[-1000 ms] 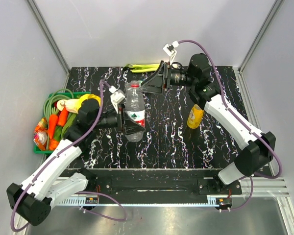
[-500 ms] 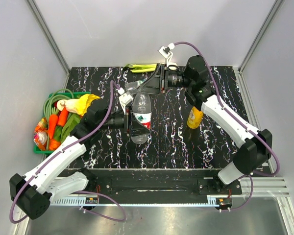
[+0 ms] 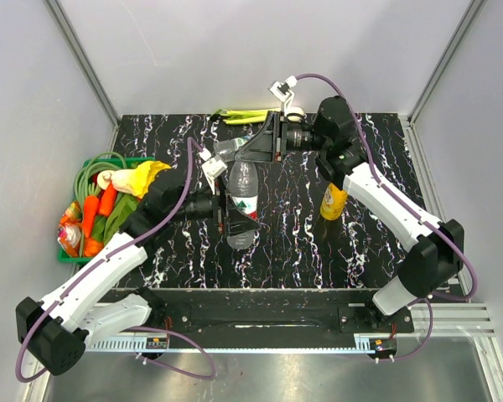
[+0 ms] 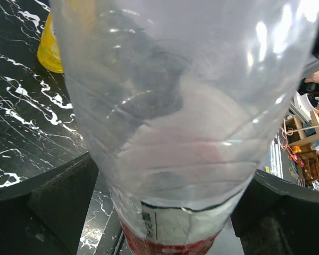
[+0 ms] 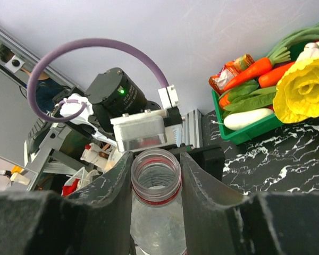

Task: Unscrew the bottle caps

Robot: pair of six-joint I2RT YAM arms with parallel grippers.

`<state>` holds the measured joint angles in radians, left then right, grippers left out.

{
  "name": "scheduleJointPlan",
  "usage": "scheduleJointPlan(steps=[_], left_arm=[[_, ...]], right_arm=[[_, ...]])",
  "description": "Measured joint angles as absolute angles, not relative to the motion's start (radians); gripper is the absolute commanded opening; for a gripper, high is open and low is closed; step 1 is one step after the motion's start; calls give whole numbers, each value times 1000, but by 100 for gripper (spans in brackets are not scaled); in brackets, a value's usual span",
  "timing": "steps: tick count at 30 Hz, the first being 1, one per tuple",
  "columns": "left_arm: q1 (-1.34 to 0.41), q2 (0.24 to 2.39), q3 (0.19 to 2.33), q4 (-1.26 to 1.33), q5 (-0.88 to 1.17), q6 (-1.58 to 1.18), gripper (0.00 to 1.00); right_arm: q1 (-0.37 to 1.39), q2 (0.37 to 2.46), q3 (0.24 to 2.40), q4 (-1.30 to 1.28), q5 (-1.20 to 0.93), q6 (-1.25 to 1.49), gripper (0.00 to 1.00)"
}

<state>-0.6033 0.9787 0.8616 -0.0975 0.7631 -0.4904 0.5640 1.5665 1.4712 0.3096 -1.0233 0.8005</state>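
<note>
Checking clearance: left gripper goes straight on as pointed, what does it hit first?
The red-labelled bottle, sitting right between the open fingers of the left gripper; its gap to the palm is unclear.

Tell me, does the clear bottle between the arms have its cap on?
Off. The right wrist view looks straight into the open mouth of the bottle; only a red ring circles the neck.

The top camera looks down from high behind the near edge of the table (image 3: 302,243). The left wrist camera sits close against the red-labelled bottle (image 4: 170,106) between its fingers (image 4: 48,207); the right one looks along its fingers (image 5: 109,196) at the neck, so all 3 views share that bottle.
</note>
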Motion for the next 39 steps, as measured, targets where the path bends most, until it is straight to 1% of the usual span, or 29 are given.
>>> scheduleJointPlan(steps=[6,12,19,22,23,26,31,36,39], left_arm=[[-600,978,862,-104,723,-489,99],[-567,979,862,-121,691,-486,99],[-492,906,850,-168,619,-467,99],[-481,848,852,-216,540,-438,99],[-480,832,854,-232,516,-428,99],[-479,773,858,-275,416,-390,99],[-479,675,860,-300,292,-339,99],[-478,635,904,-307,235,-308,99],[-479,638,944,-306,229,-295,99]], right_arm=[[564,1566,1469,218,-1007,724,0],[564,1557,1450,97,-932,613,0],[564,1515,1388,-14,-731,499,0],[564,1494,1360,-38,-638,461,0],[564,1488,1352,-43,-609,448,1],[565,1485,1341,-44,-564,402,5],[583,1488,1341,-21,-525,319,5],[622,1514,1333,76,-506,249,0],[660,1547,1323,145,-495,200,0]])
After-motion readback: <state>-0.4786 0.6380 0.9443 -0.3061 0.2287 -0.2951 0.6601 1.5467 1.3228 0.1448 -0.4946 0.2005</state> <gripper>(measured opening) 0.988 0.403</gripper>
